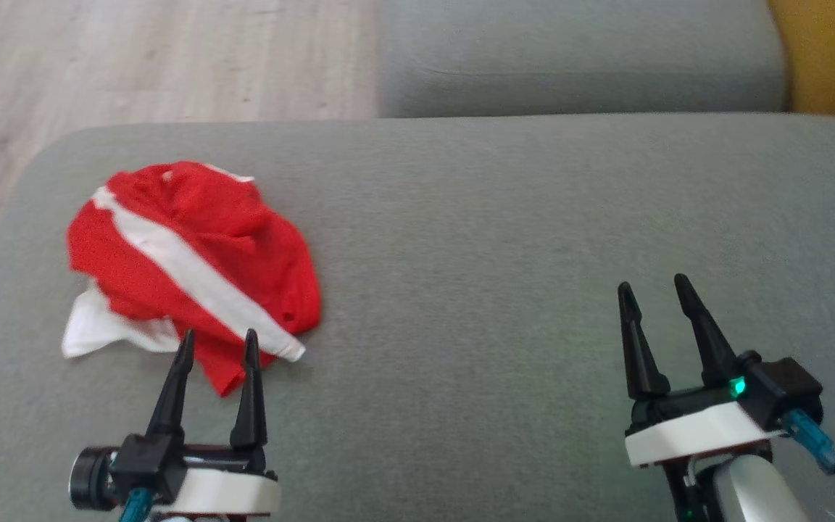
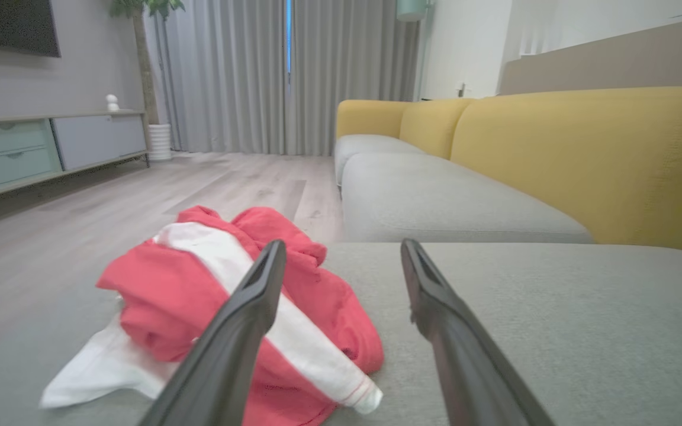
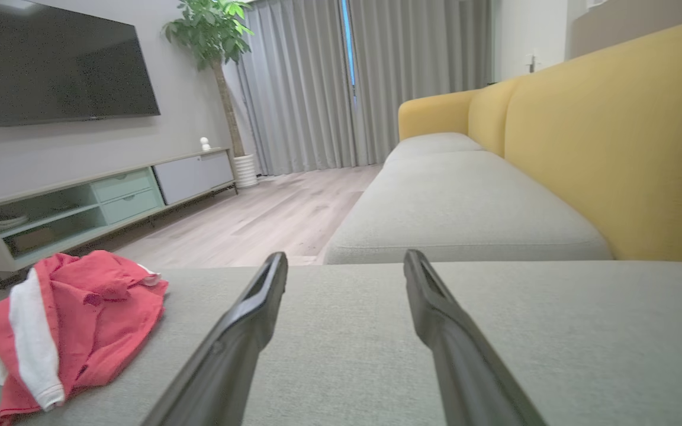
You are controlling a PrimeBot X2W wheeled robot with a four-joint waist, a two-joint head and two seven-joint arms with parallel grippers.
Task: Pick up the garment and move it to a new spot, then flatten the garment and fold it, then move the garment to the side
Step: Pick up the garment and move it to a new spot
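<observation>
This is a home living room. A long sofa with mustard-yellow fabric backs and grey seat cushions [image 3: 613, 148] faces a large flat black television [image 3: 57, 65], mounted on the wall above a low cabinet with pale green drawers and grey doors [image 3: 110, 198]. Grey floor-length curtains [image 3: 317, 89] hang at the far end beside a tall potted green tree [image 3: 216, 41], over a pale wood plank floor [image 3: 258, 219].

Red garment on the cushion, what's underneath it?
The crumpled garment lies on the grey cushion. A white layer pokes out beneath the red at its near left edge. Anything else under the bunched fabric is covered.
</observation>
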